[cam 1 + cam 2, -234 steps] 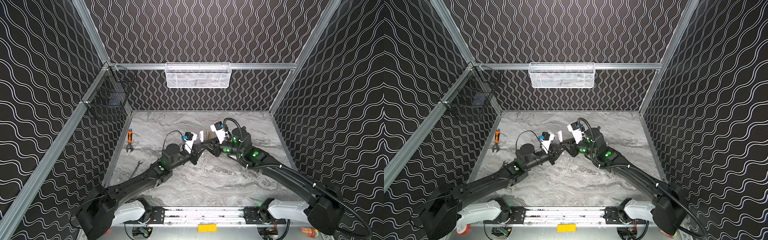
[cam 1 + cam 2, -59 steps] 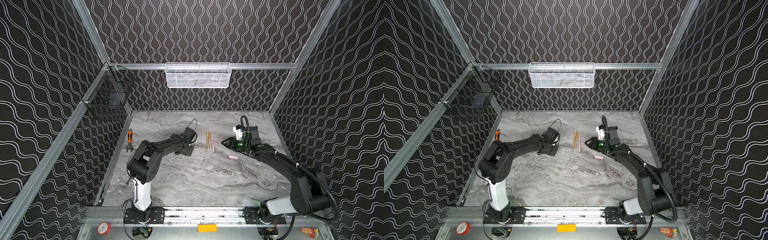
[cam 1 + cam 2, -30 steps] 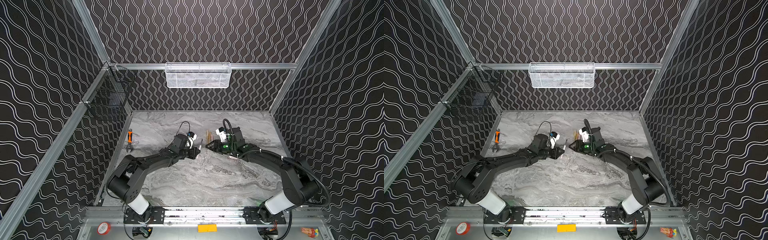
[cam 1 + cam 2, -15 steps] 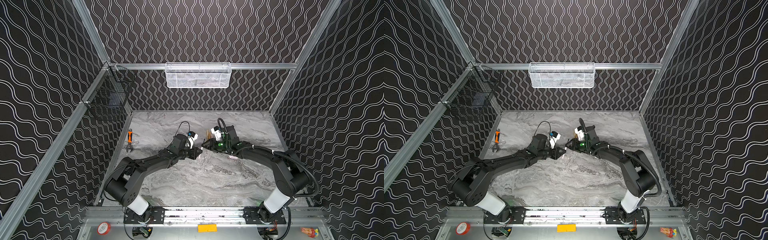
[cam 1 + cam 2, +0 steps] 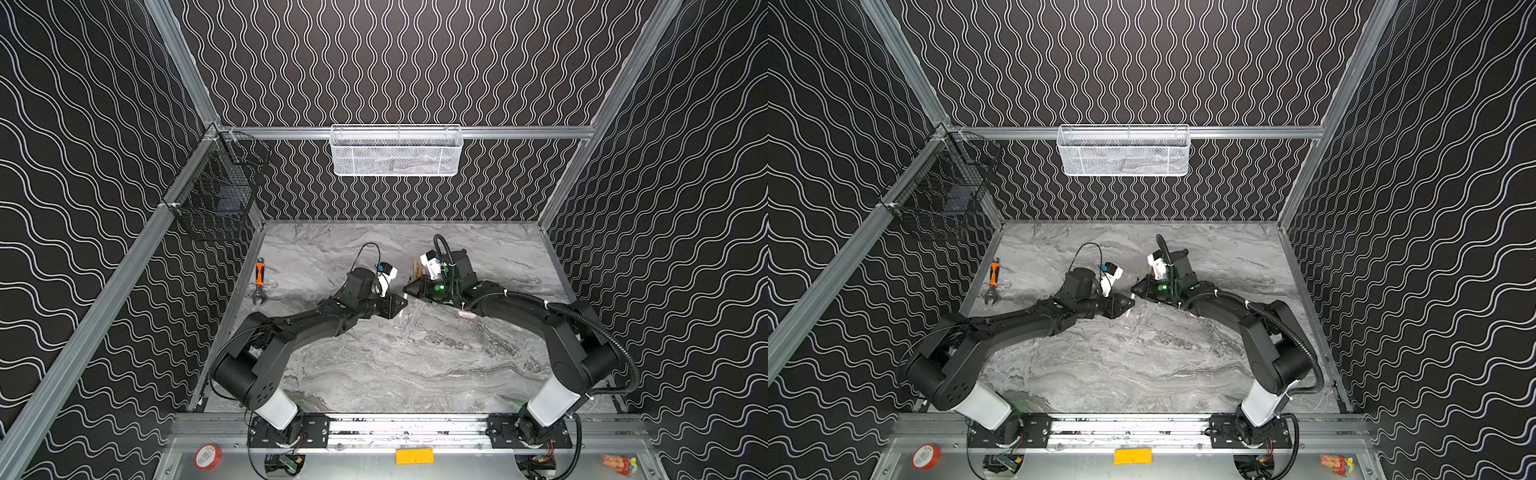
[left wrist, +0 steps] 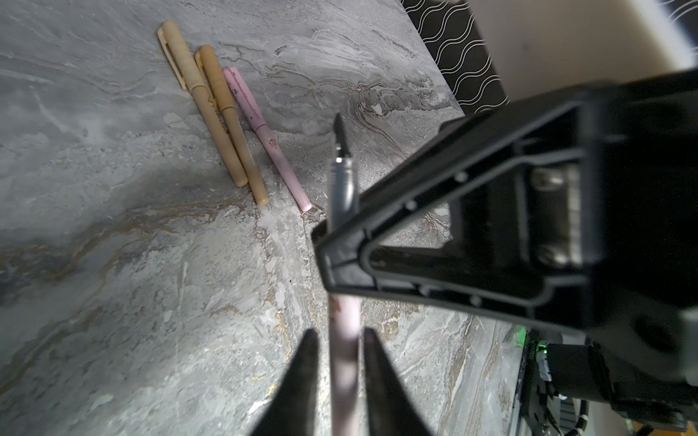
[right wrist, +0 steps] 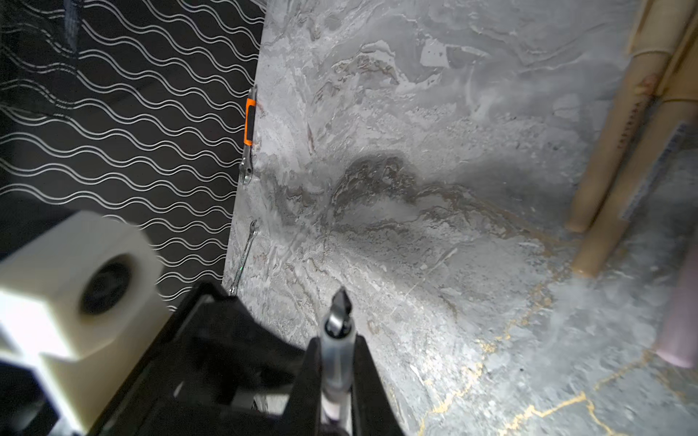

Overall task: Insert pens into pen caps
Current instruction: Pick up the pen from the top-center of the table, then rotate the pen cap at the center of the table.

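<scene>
1. The marble table (image 5: 395,365) carries both arms, which I see meeting nose to nose at mid-table.
2. My right gripper (image 7: 336,341) is clamped on the uncapped pink pen (image 6: 343,181), just behind its dark tip.
3. My left gripper (image 6: 336,336) stands narrowly parted around the same pen's barrel, slim gaps either side.
4. Three capped pens (image 6: 232,120) lie side by side on the table nearby.
5. A loose pink cap (image 5: 465,316) lies beside the right arm.

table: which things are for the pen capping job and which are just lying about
For the job: uncapped pale pink pen with dark tip; loose pale pink cap; two tan capped pens; pink capped pen.
Lying about: orange-handled wrench; thin silver spanner.
</scene>
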`<state>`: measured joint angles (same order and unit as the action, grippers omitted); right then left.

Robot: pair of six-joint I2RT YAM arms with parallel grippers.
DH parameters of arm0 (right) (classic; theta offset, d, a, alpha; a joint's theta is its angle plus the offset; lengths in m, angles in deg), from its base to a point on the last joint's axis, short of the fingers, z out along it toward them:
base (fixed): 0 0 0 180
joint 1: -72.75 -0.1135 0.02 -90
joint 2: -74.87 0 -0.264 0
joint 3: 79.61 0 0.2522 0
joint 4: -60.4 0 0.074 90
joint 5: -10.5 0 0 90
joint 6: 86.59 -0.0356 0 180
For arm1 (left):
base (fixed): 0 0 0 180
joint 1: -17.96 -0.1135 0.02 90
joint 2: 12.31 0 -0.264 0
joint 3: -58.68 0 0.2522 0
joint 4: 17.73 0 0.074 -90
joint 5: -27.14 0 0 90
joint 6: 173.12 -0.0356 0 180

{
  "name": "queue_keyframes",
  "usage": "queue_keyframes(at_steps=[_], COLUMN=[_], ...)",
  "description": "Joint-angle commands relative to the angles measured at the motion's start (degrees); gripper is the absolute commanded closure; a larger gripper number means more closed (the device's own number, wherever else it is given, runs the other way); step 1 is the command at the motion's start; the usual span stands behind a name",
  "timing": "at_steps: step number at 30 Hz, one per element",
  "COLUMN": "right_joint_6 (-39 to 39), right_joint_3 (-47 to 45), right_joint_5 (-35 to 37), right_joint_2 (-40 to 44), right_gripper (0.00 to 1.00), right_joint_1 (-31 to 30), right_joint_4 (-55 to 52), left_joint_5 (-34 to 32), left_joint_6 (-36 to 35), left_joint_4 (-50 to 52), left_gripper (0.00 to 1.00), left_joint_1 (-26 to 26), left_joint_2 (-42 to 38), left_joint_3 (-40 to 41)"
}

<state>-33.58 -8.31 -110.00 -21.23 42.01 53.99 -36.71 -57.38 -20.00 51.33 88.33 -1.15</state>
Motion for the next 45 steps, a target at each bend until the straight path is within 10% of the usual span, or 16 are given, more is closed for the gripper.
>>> queue_keyframes(at_steps=[1, 13, 21, 29, 35, 45], right_joint_6=[1.03, 1.46, 4.05, 3.95, 9.57, 12.92], right_joint_3=[0.02, -0.04, 1.55, -5.11, -7.06, 1.43], right_joint_5=[1.17, 0.99, 2.19, 17.68, 29.57, 37.33], right_joint_2=[1.49, 0.83, 5.52, 17.95, 12.54, -2.95], right_gripper=[0.89, 0.88, 0.64, 0.54, 0.45, 0.41], right_joint_1=[-0.17, -1.37, -1.36, 7.35, 17.33, 17.14], right_joint_4=[0.65, -0.48, -5.75, -13.68, -21.56, -27.32], left_joint_5=[1.69, 2.07, -0.17, -4.53, -9.57, -8.77], left_joint_6=[0.10, -0.59, -0.34, -0.93, -8.00, -8.24], left_joint_4=[-2.97, -1.47, -3.31, -10.68, -13.76, -17.64], left_gripper=[0.63, 0.84, 0.91, 0.92, 0.91, 0.91], left_joint_1=[0.03, 0.21, 0.43, 0.87, 9.10, 13.41], left_joint_2=[0.10, -1.31, -2.41, -5.98, -10.72, -11.75], left_joint_3=[0.30, 0.12, 1.62, 5.82, 7.78, 9.10])
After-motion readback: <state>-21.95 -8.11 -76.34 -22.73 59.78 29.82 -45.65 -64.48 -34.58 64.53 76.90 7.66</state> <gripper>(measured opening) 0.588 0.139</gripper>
